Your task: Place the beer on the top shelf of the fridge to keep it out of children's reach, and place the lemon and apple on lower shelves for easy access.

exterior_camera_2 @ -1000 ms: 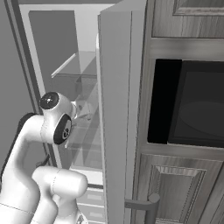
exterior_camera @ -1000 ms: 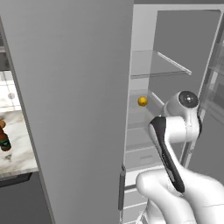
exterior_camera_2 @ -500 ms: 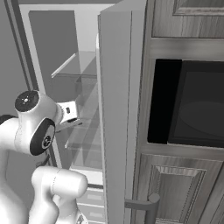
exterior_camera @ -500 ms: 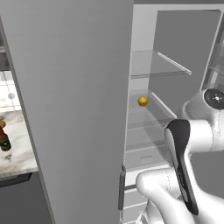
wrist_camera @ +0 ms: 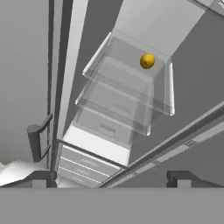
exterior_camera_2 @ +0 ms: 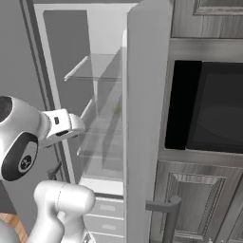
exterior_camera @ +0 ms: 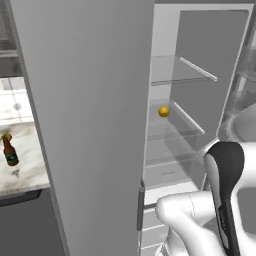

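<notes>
The fridge (exterior_camera: 210, 45) stands open. A yellow lemon (exterior_camera: 163, 111) (wrist_camera: 147, 61) rests on one of the lower shelves (exterior_camera: 176, 131), just under the bare top shelf (exterior_camera: 182, 75). The beer (exterior_camera: 9, 149), a dark bottle, stands upright on the counter far to the left, beyond the door. The apple is on the counter too, partly hidden behind the beer. My gripper (wrist_camera: 109, 180) is open with nothing between its widely spread fingertips (wrist_camera: 39, 179). It hangs outside the fridge's front, facing the shelves, well short of the lemon. In the right base view, my hand (exterior_camera_2: 64, 124) is level with the lemon's shelf.
The fridge's wide grey door (exterior_camera: 90, 125) swings out between the shelves and the marble counter (exterior_camera: 22, 170). The other door (exterior_camera_2: 142, 123) stands edge-on beside a dark built-in oven (exterior_camera_2: 209, 109) in wood cabinets. White drawers (wrist_camera: 85, 166) sit below the shelves.
The arm has drawn back from the shelves, the hand sliding away from the fridge interior. The lemon stays where it was on its shelf.
</notes>
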Motion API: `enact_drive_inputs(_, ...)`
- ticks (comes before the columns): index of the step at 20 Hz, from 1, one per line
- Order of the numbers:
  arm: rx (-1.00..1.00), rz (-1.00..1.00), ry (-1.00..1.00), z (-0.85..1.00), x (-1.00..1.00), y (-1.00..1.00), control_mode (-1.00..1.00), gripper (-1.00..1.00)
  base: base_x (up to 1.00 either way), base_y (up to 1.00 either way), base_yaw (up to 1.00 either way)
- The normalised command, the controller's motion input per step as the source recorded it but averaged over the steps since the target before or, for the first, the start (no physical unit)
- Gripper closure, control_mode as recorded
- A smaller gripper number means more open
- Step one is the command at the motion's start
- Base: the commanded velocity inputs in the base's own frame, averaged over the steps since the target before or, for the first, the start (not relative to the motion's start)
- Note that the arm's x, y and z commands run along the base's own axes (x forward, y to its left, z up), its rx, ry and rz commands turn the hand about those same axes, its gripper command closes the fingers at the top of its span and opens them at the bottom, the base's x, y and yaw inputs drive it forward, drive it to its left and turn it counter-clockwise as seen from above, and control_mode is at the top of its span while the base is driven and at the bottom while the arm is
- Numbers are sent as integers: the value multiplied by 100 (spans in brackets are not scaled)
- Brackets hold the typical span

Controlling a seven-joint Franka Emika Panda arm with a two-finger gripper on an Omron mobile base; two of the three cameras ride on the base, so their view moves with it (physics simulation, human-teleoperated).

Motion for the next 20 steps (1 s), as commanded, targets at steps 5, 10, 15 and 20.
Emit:
enact_drive_inputs(5,0,0,0,0,0,0,100,-100,-70,85,7)
enact_drive_inputs(10,0,0,0,0,0,0,100,-100,-42,100,18)
enact_drive_inputs(15,0,0,0,0,0,0,100,-100,4,100,23)
enact_drive_inputs(20,0,0,0,0,0,0,100,-100,57,91,8)
